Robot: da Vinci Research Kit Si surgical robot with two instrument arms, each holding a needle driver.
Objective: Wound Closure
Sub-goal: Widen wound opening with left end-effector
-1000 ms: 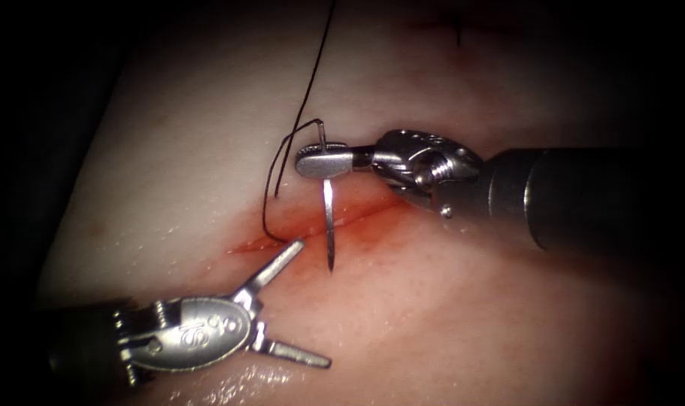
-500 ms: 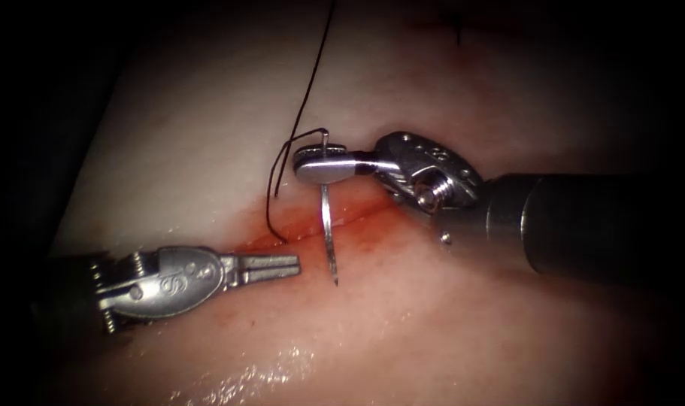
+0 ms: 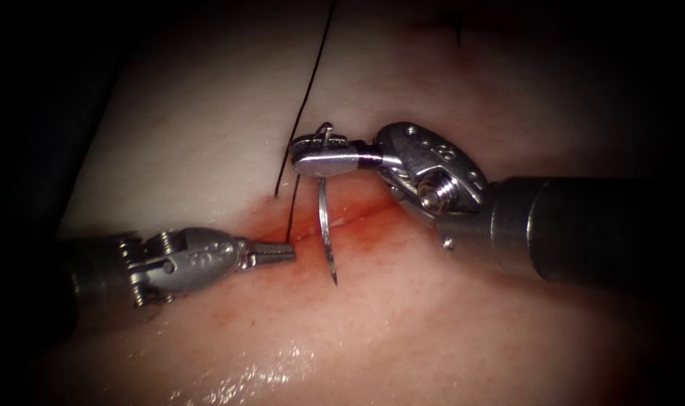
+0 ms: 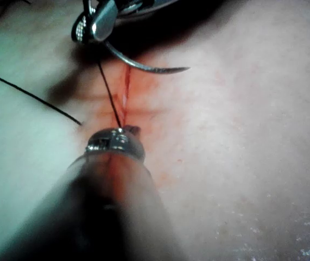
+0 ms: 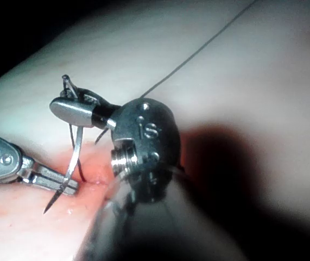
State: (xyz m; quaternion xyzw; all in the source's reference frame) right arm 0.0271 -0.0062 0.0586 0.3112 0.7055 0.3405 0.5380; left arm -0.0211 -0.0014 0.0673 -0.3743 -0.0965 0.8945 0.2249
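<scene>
— So, how far along is the closure, starting nearest the endoscope?

— Hardly begun, I'd judge. The tissue [image 3: 432,338] in front is bare and wet, with no stitch in it.

— And the left tool [image 3: 273,253]?

— It lies low at the left end of the cut [image 3: 361,216], jaws clenched. The thread [image 3: 312,75] runs down taut to their very tip, where it comes out of the tissue, not pinched by them; the left wrist view shows the strand ending right at the closed tip.

— Where is the needle [image 3: 325,240]?

— Just right of that tip, hanging across the middle of the cut. Its point is free above the tissue on the near side, not in it. No part of its curve is buried.

— Who holds it?

— The right tool [image 3: 323,162], beyond the cut, jaws clamped on the needle close to its tail end, where the thread joins.

— The cut itself?

— Open along what I can see, edged with red fluid [image 3: 372,233], with one bite through at its left end.

— Farther back?

— The thread climbs away over pale tissue. A second strand stops on the tissue left of the cut; it enters there.

— So what's left?

— Nearly everything: every further bite and every knot along this stretch.
</scene>
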